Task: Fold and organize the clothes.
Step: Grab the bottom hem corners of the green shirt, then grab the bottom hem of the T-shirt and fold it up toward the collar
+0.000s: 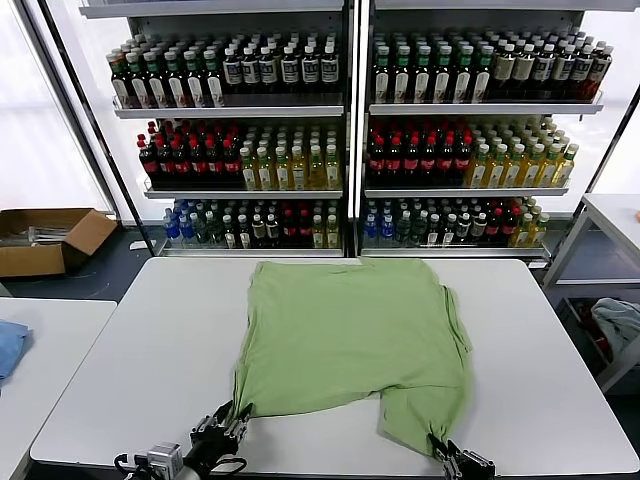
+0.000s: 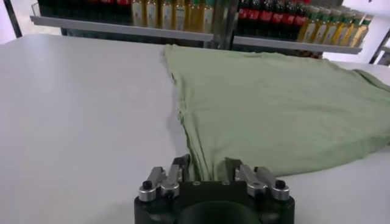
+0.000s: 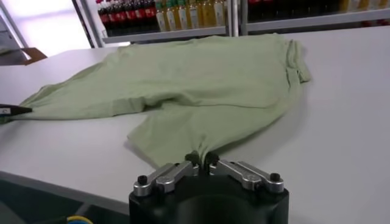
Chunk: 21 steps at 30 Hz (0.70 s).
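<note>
Clothes point(image 1: 350, 340), just the green shirt, lie flat mid-tabletop point(image 1: 120, 380), running toward 12 o'clock from my grippers. Right gripper point(image 3: 202, 161) jaws are clamped on the near sleeve's end; left gripper point(image 2: 204, 168) jaws straddle the near left corner, so I can't tell if they've bitten.

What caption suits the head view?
Both grippers are at the near edge of a green shirt on a white table.
</note>
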Motion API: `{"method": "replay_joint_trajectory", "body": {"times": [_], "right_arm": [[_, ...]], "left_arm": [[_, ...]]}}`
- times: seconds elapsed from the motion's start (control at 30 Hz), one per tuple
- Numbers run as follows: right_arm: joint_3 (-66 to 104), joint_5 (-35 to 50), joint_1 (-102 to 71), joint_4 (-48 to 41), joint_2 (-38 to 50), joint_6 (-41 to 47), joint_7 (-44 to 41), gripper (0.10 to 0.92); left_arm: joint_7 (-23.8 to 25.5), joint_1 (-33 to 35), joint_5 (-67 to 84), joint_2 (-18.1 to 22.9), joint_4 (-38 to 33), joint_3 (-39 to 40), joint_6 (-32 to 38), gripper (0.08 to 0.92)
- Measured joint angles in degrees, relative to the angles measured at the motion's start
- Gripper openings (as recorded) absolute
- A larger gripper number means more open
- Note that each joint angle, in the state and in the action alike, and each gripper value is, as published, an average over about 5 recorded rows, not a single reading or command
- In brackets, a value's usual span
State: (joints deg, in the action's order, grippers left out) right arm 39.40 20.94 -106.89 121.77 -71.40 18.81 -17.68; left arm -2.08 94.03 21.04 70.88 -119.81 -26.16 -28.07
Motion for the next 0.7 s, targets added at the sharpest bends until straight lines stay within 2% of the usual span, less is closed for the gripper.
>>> {"method": "replay_joint_trajectory", "body": {"times": [0.13,0.27,0.7], "right_arm": [[0.34,1.32,0.09,-0.14,-0.23,-0.69,-0.56,0.116],[0.67,2.9,-0.16,0.01,-0.26,-1.88,-1.7,0.116],[3.59,8.04,-3.43,2.99,-1.19,-7.51,-8.29,0.116]], "left_arm": [[0.15,0.22,-2.85,0.23,0.42,0.12,1.39,0.186],[0.22,0.69,-5.42,0.35,0.28,0.26,2.71,0.099],[0.17,3.27,-9.19,1.01,-3.9,-2.02,5.1,0.084]]}}
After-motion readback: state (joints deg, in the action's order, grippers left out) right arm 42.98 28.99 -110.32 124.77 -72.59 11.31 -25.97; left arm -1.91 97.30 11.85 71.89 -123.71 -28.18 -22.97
